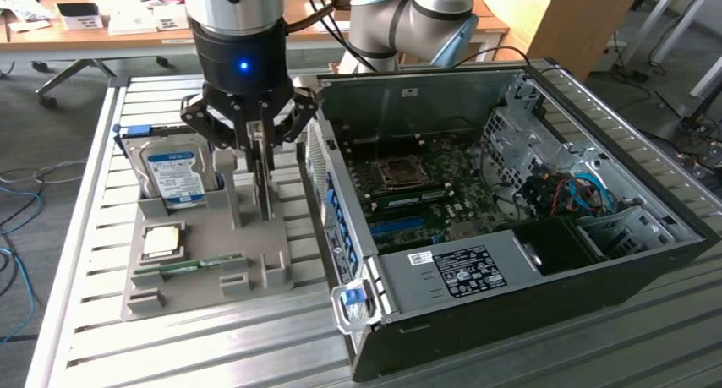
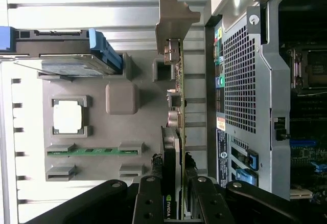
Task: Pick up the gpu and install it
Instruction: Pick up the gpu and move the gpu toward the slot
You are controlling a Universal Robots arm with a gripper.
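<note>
The black-linked pincer [image 1: 263,147] stood partly closed on the gpu [image 1: 265,185], a thin dark circuit card held upright, with one finger pressed to each flat face. The card's lower edge was clear above the blocky posts of the matte grey moulded tray [image 1: 192,278] on the ribbed metal tabletop [image 1: 203,346]. In the wrist view, its bent grey metal end bracket [image 2: 173,14] jutted past the tray's rim. Just beside it leaned a silver hard drive with a glossy blue-white label [image 1: 175,177]. The open black steel computer case [image 1: 631,236] sat alongside the tray.
</note>
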